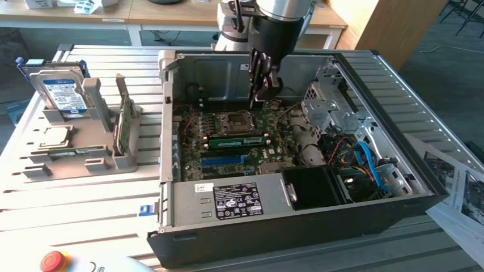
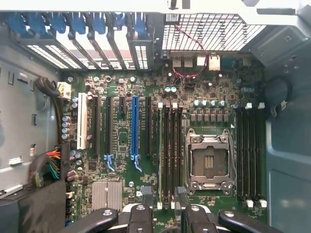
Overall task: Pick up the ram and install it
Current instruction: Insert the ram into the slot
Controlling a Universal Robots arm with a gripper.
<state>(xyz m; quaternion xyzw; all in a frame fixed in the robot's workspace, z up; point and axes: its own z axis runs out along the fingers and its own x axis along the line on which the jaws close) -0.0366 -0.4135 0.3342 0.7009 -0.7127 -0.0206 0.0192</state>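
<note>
Seemingly the ram (image 1: 238, 141) already sits in a slot just beside the empty processor socket (image 1: 233, 120). The gripper (image 1: 266, 93) hangs above the socket's far edge, partly open and grasping nothing. From these views I cannot tell whether the stick is pressed fully home or whether its end clips have latched. If one end rides high, it may make poor contact or work loose. The fingertips are well clear above the socket, so a sideways drift would not scrape its exposed pins or knock the stick askew
</note>
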